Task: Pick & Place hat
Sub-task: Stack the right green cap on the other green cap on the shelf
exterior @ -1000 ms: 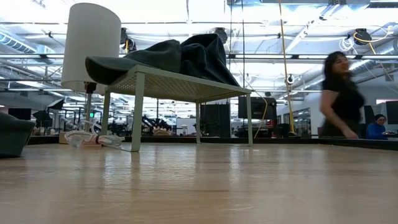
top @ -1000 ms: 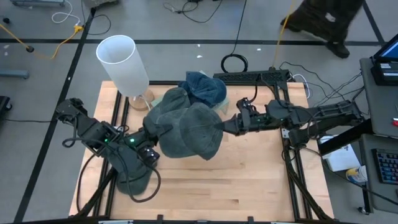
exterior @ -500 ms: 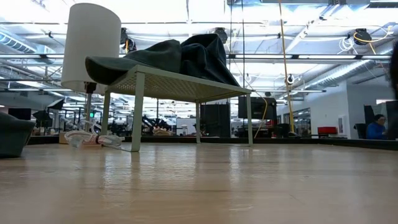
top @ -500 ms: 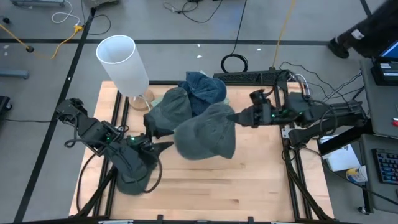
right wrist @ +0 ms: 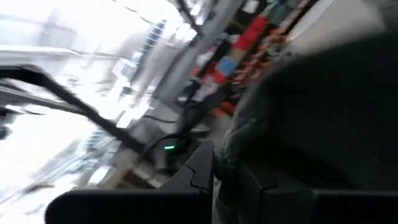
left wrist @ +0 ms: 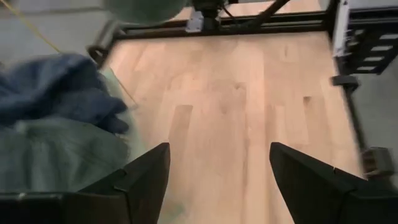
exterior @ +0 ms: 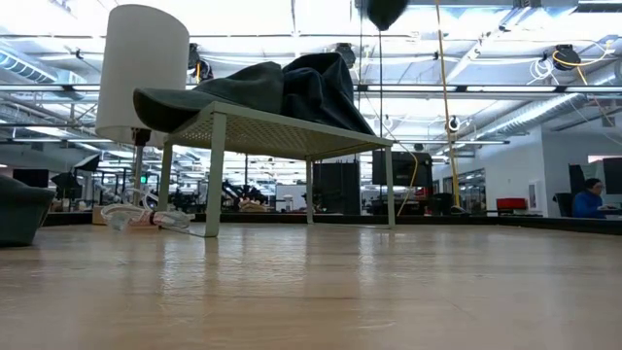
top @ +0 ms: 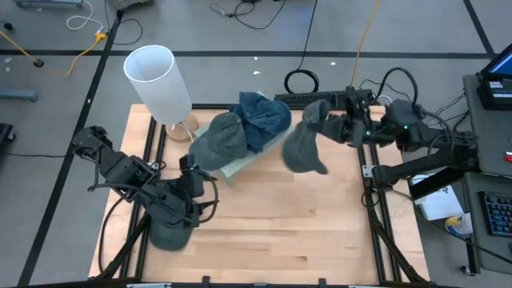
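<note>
Hat: the grey hat [top: 304,145] I'm moving now hangs off the right gripper [top: 330,125], lifted clear of the rack [top: 240,168] toward the table's far right; a second ago it lay stretched between both arms.
Left gripper: the left gripper [left wrist: 217,168] has let go, fingers spread and empty near the pile.
Right gripper: pinched on the hat's edge.
Pile: other hats [top: 240,128] remain on the rack.
Meaning: handover looks done; I judge only placing remains.
</note>
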You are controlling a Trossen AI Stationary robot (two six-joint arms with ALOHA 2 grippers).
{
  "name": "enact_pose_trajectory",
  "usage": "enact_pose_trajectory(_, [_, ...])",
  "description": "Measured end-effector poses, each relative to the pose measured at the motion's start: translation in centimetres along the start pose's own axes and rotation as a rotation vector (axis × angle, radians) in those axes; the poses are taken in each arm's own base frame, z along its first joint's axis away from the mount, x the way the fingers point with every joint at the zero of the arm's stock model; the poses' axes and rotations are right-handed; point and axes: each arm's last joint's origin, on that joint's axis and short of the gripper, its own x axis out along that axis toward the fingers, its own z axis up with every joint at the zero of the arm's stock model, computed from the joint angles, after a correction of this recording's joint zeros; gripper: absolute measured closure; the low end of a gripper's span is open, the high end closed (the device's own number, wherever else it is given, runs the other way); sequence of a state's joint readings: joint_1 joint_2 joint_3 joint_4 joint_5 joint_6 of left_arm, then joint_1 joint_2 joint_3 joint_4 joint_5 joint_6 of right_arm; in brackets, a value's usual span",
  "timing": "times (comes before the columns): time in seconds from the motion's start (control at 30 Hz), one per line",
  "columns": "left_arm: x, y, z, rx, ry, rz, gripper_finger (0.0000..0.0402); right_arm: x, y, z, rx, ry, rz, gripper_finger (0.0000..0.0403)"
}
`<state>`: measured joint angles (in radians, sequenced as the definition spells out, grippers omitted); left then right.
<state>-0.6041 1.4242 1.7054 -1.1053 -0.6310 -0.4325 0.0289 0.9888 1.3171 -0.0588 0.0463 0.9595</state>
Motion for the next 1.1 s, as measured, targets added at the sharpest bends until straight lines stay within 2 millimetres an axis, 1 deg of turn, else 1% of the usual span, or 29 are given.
enact_pose_trajectory(0.1, [-0.1, 0.1, 0.0, -0.018, 0.003, -0.012, 0.0137, 0.4, 0.3, 1.4, -0.066, 0.024, -0.066, 0.0382])
enact_pose_trajectory(0.2, [-0.5, 0.4, 0.0, -0.006, -0.005, -0.017, 0.0151, 1.4, 0.6, 2.7, -0.111, 0.061, -0.109, 0.0382])
enact_pose_trajectory(0.33, [-1.0, 0.8, 0.1, -0.014, -0.010, -0.032, 0.0161, 3.8, 0.4, 4.1, -0.171, 0.142, -0.146, 0.0382])
enact_pose_trajectory(0.5, [-1.5, 1.4, 0.1, -0.030, -0.018, -0.040, 0.0162, 6.9, 0.3, 5.7, -0.213, 0.262, -0.151, 0.0382])
enact_pose_trajectory(0.6, [-2.1, 1.8, 0.1, -0.056, -0.023, -0.063, 0.0162, 8.3, 0.3, 6.5, -0.238, 0.330, -0.158, 0.0382])
enact_pose_trajectory(0.7, [-2.3, 2.0, 0.1, -0.073, -0.028, -0.069, 0.0162, 9.6, 0.3, 7.2, -0.267, 0.367, -0.159, 0.0382])
enact_pose_trajectory(0.8, [-2.4, 2.0, 0.1, -0.071, -0.028, -0.075, 0.0162, 10.9, 0.3, 8.0, -0.298, 0.376, -0.121, 0.0382])
enact_pose_trajectory(0.9, [-2.5, 2.1, 0.1, -0.070, -0.029, -0.077, 0.0162, 12.5, -0.5, 8.5, -0.304, 0.389, -0.095, 0.0382])
enact_pose_trajectory(1.1, [-2.5, 2.1, 0.0, -0.052, -0.022, -0.074, 0.0162, 16.1, -4.0, 8.3, -0.274, 0.434, -0.064, 0.0382])
